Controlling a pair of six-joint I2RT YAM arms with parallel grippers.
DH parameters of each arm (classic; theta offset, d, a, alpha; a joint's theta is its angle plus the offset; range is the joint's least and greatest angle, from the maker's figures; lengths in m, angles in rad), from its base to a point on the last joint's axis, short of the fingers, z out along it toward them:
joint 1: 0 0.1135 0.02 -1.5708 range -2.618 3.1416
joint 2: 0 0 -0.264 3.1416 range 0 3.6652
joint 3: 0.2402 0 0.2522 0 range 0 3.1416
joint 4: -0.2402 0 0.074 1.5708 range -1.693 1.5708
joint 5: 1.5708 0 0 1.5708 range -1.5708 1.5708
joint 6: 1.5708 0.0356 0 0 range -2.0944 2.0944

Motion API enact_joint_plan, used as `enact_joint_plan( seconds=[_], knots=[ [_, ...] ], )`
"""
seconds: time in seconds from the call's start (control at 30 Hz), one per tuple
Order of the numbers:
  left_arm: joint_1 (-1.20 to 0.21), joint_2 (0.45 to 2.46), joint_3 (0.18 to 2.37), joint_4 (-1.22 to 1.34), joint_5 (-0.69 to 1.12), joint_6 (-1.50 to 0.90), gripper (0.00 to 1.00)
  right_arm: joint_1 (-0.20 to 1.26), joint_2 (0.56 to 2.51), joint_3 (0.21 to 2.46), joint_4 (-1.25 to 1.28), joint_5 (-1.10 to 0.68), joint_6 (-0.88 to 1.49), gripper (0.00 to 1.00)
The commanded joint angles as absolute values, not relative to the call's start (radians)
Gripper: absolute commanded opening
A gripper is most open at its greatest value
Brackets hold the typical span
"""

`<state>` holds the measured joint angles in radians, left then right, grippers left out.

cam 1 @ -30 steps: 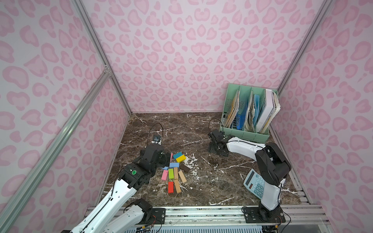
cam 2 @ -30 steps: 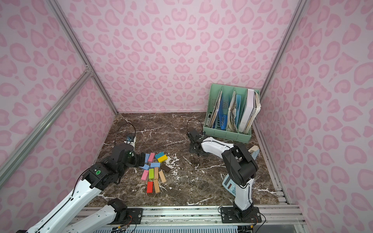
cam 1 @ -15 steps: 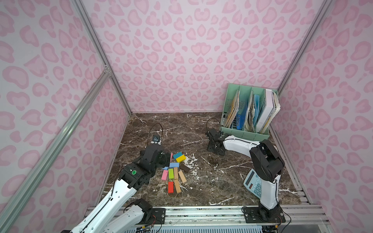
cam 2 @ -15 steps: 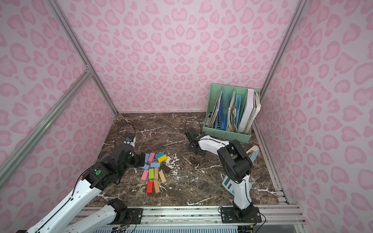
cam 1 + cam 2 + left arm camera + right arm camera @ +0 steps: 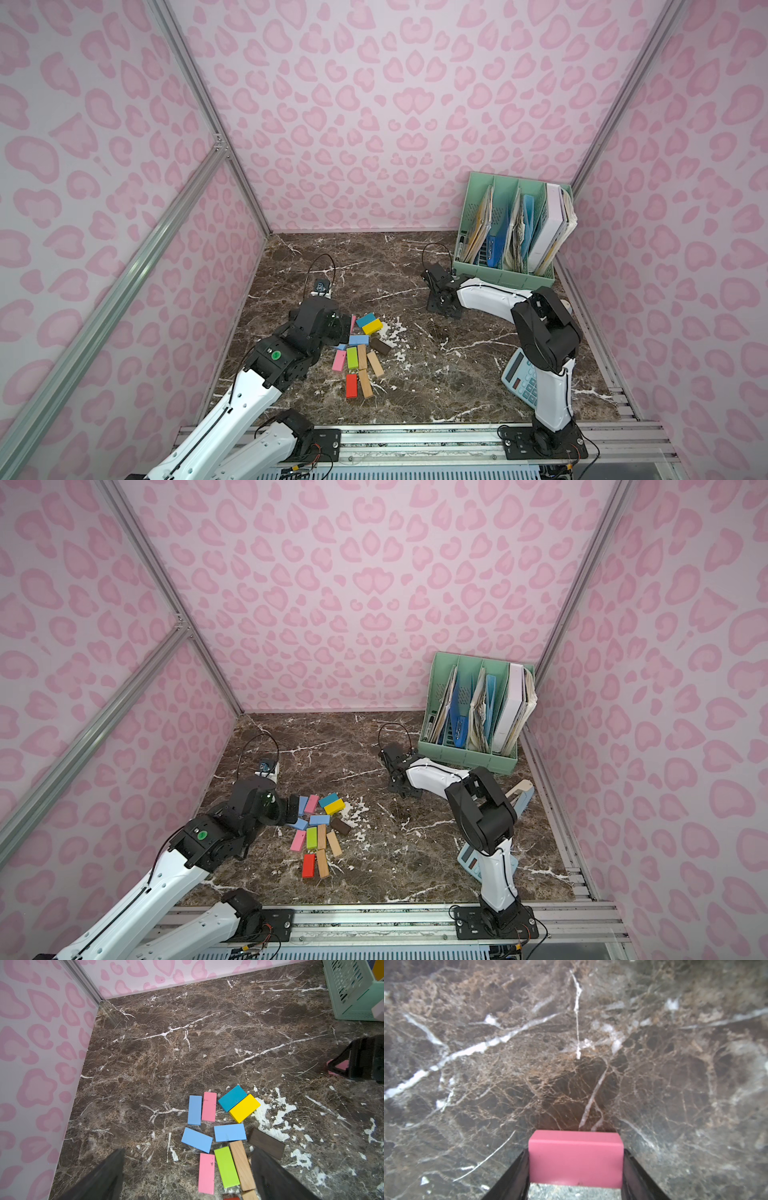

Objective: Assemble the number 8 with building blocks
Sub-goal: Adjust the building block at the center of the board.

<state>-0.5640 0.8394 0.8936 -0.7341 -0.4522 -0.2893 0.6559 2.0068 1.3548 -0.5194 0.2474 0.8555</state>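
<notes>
Two risks. Left gripper hangs wide open and empty, high over the cluster of building blocks. A careless descent from there would scatter bricks that don't form an 8 yet. Well apart to the right, right gripper has its fingers flush on both sides of the pink block, clamped on it down at the marble table. Grip is at the tips only and the block pokes out past them, so it could twist or slip on lift. Green file rack sits just beside that wrist; a wide swing could clip it.
</notes>
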Motion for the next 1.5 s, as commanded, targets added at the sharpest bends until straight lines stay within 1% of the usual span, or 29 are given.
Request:
enact_joint_plan(
  seconds=[0.0, 0.1, 0.3, 0.5, 0.8, 0.93, 1.03, 1.23, 1.47],
  knots=[
    [-0.564, 0.842, 0.897, -0.743, -0.446, -0.296, 0.98, 0.653, 2.011, 1.352, -0.588, 0.268, 0.749, 0.56],
    [-0.564, 0.844, 0.897, -0.744, -0.445, -0.295, 0.99, 0.645, 2.002, 1.339, -0.586, 0.282, 0.713, 0.56],
    [-0.563, 0.845, 0.897, -0.744, -0.446, -0.295, 0.98, 0.615, 1.986, 1.305, -0.554, 0.234, 0.664, 0.56],
    [-0.563, 0.848, 0.897, -0.745, -0.448, -0.295, 0.98, 0.604, 1.975, 1.283, -0.528, 0.2, 0.636, 0.6],
    [-0.563, 0.85, 0.898, -0.746, -0.448, -0.295, 0.99, 0.589, 1.968, 1.261, -0.506, 0.179, 0.625, 0.77],
    [-0.564, 0.85, 0.897, -0.749, -0.448, -0.295, 0.99, 0.588, 1.964, 1.257, -0.498, 0.168, 0.612, 0.81],
    [-0.564, 0.85, 0.897, -0.748, -0.448, -0.295, 0.98, 0.588, 1.959, 1.254, -0.486, 0.16, 0.603, 0.8],
    [-0.564, 0.85, 0.897, -0.748, -0.448, -0.295, 0.98, 0.588, 1.956, 1.249, -0.471, 0.146, 0.58, 0.71],
    [-0.564, 0.85, 0.897, -0.748, -0.449, -0.293, 0.98, 0.588, 1.948, 1.241, -0.454, 0.115, 0.531, 0.68]
  ],
)
